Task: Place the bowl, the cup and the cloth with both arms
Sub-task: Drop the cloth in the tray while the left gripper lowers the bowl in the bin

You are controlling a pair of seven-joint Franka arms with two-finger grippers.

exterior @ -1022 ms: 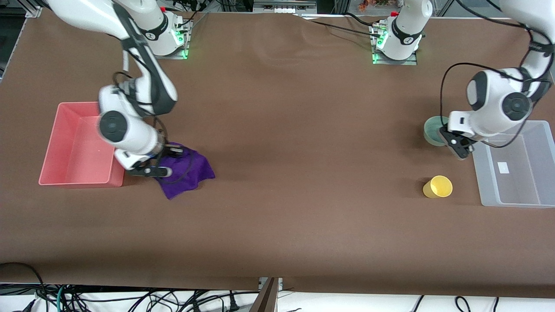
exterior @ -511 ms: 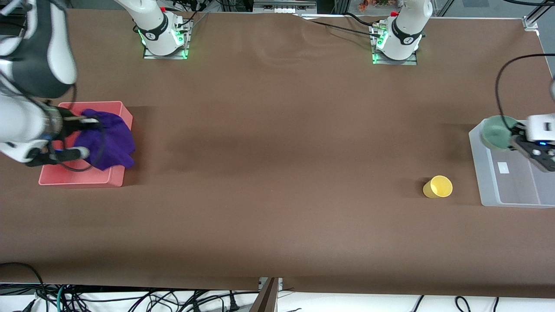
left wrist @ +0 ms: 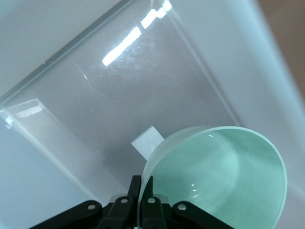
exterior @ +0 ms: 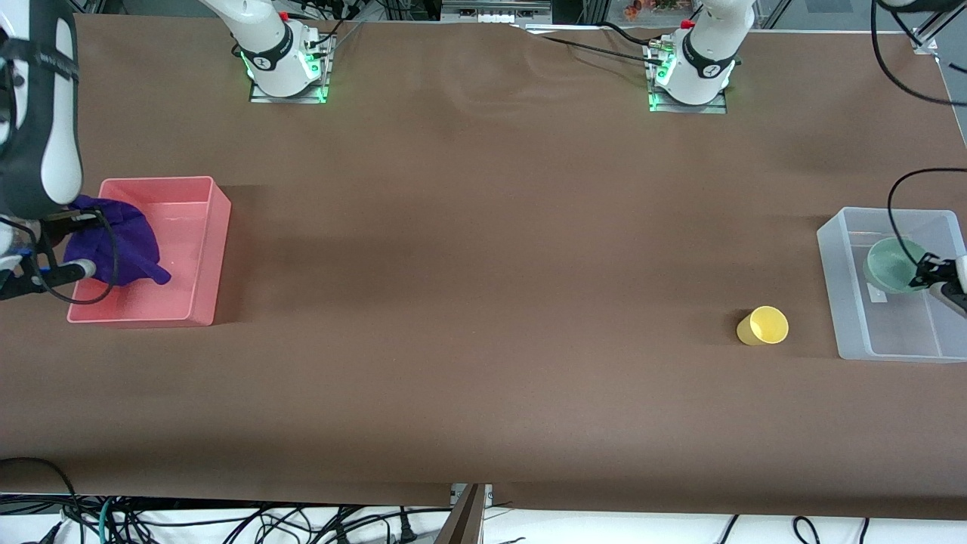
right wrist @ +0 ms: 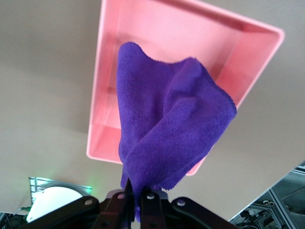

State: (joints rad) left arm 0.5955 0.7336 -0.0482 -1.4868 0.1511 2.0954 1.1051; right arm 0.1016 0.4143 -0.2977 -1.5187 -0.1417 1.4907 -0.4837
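The mint-green bowl (exterior: pixel 893 265) hangs tilted over the clear bin (exterior: pixel 846 302), pinched by its rim in my left gripper (exterior: pixel 923 273). In the left wrist view the bowl (left wrist: pixel 224 181) fills the corner and my left gripper (left wrist: pixel 142 190) is shut on its rim. The purple cloth (exterior: pixel 113 240) hangs over the pink bin (exterior: pixel 204 249) from my right gripper (exterior: pixel 75 245). In the right wrist view the cloth (right wrist: pixel 167 124) drapes from my shut right gripper (right wrist: pixel 138 191). The yellow cup (exterior: pixel 763 326) stands upright on the table beside the clear bin.
The pink bin (right wrist: pixel 248 52) stands at the right arm's end of the table. The clear bin's floor (left wrist: pixel 119 95) has a white label (left wrist: pixel 148 141). The two arm bases (exterior: pixel 283 57) (exterior: pixel 691 64) stand along the table's back edge. Cables hang below the front edge.
My left gripper carried the bowl from the table to over the clear bin's inside. My right gripper lifted the cloth off the table and carried it over the pink bin. The cup has not moved.
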